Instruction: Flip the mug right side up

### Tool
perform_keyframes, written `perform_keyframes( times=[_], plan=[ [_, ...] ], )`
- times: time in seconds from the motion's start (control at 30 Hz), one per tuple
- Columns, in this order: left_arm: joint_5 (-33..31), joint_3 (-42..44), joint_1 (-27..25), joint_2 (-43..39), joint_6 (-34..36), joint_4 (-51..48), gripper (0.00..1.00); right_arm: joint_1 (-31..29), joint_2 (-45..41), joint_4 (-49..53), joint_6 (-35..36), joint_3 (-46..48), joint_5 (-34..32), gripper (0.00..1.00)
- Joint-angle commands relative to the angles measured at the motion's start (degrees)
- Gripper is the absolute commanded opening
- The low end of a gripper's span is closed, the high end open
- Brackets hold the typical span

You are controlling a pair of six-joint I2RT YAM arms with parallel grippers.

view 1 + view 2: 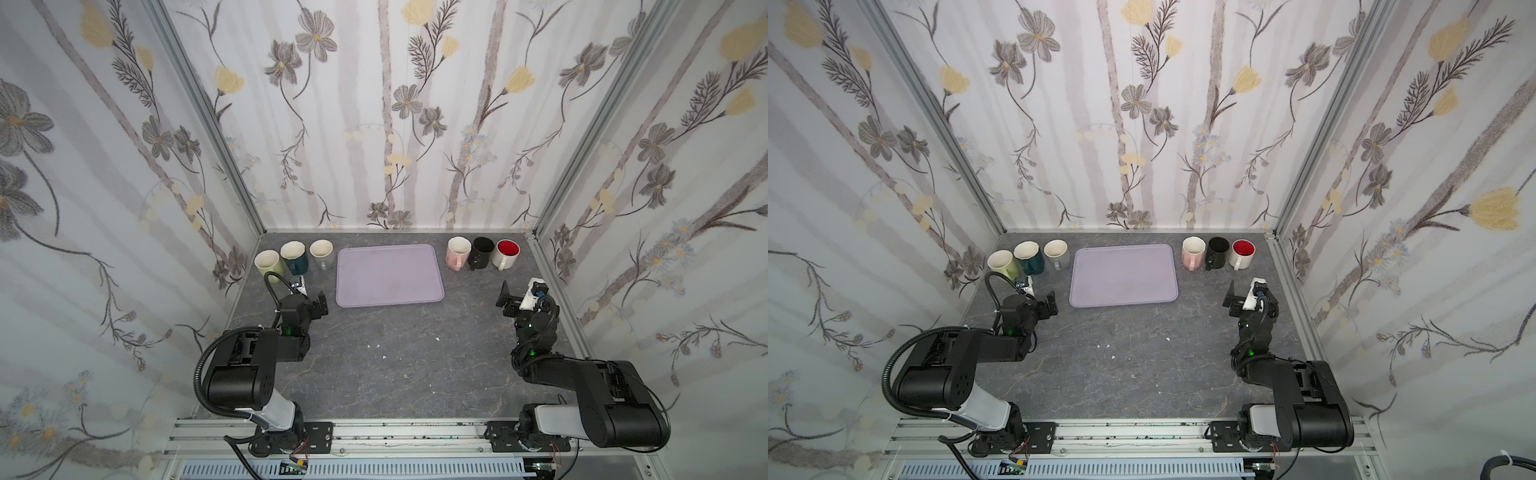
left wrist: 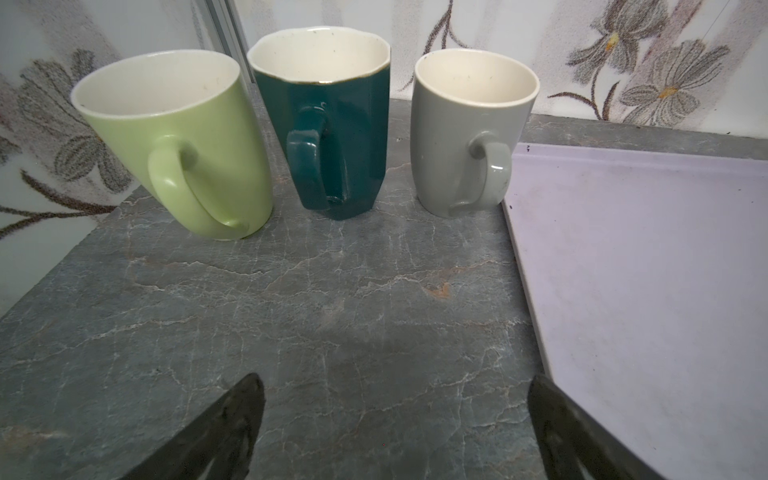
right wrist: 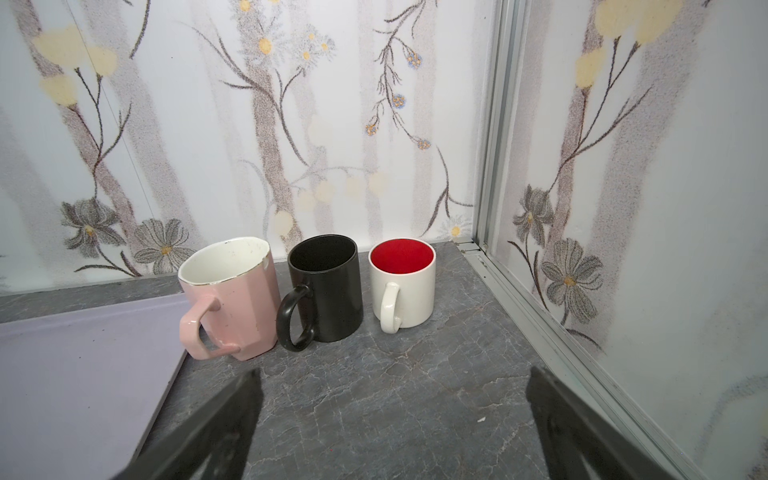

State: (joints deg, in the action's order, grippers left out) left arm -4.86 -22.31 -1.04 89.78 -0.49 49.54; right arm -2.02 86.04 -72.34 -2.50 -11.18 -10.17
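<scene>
Left end effector (image 2: 395,380) and right end effector (image 3: 395,374) both gape wide, holding nothing. In a top view, mid-frame, I see green mug (image 1: 267,262), teal mug (image 1: 294,254) and grey mug (image 1: 322,252) rim-up left of the purple tray (image 1: 388,276); pink mug (image 1: 458,251), black mug (image 1: 482,250) and white mug (image 1: 507,252) rim-up right of it.

Upright, side by side on grey marbled tabletop (image 3: 395,395): pink faceted ceramic mug (image 3: 237,303), black cylindrical mug (image 3: 332,295), red-lined white mug (image 3: 411,295).
</scene>
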Motion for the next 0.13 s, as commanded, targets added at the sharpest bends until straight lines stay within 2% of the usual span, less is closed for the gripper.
perform_keyframes(
  times=[0.0,0.1],
  plan=[
    [0.1,-0.5,0.1,0.1,-0.1,1.7,1.00,-0.1,0.2,-2.9,1.0,-0.1,1.0,1.00],
    [-0.1,-0.2,0.0,0.1,-0.1,2.1,1.00,-0.1,0.1,-3.0,0.9,0.0,1.0,1.00]
  ],
)
